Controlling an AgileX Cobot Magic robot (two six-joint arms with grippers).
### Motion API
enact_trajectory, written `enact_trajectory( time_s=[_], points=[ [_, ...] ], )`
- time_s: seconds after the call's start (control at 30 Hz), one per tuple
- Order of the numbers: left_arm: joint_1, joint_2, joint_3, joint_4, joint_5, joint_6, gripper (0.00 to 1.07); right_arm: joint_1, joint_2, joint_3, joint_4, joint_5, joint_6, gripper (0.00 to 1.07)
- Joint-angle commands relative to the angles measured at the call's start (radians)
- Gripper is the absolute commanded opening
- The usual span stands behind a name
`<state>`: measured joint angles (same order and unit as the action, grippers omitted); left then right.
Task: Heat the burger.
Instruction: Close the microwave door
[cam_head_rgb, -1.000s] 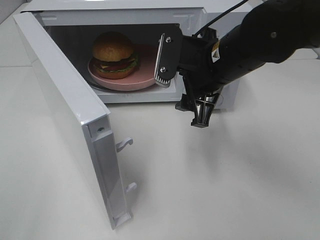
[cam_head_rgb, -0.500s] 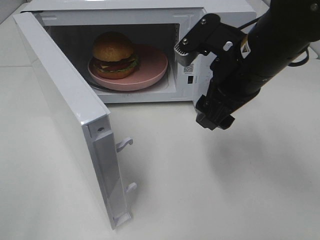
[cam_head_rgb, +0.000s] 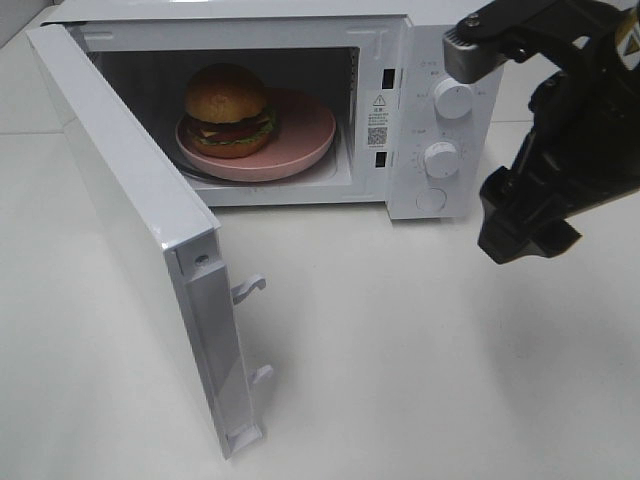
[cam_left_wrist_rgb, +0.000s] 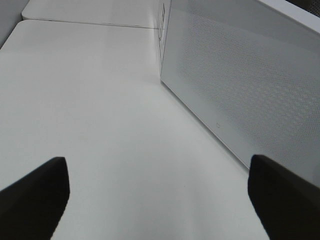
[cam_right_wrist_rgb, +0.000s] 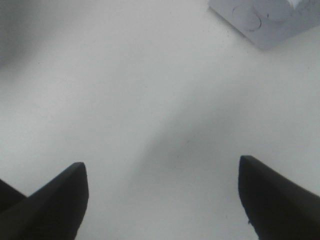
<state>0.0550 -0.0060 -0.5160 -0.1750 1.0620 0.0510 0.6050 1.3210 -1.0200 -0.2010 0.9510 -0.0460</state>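
Exterior high view: right gripper (cam_right_wrist_rgb: 160, 200), open and empty, is now drawn clear of the microwave (cam_head_rgb: 402, 190); burger (cam_head_rgb: 228, 108) is left inside on its plate (cam_head_rgb: 312, 135), door (cam_head_rgb: 125, 210) not yet shut.

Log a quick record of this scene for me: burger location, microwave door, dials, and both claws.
burger: on the pink plate, inside the microwave
door: swung wide open
dials: two on the front panel, no claw on them
left claw: open, empty, facing the door's outer side
right claw: open, empty, above the table by the microwave's front corner
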Motion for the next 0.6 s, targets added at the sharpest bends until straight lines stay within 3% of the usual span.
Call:
enact_trajectory(
  time_s=[0.03,0.6],
  points=[
    [-0.001,-0.016,0.001,-0.005,0.006,0.0,0.88,-0.002,-0.048,0.025,0.0,0.071,0.021,0.77],
    [-0.001,-0.016,0.001,-0.005,0.006,0.0,0.88,-0.002,-0.494,0.276,0.0,0.09,0.099,0.76]
  ],
)
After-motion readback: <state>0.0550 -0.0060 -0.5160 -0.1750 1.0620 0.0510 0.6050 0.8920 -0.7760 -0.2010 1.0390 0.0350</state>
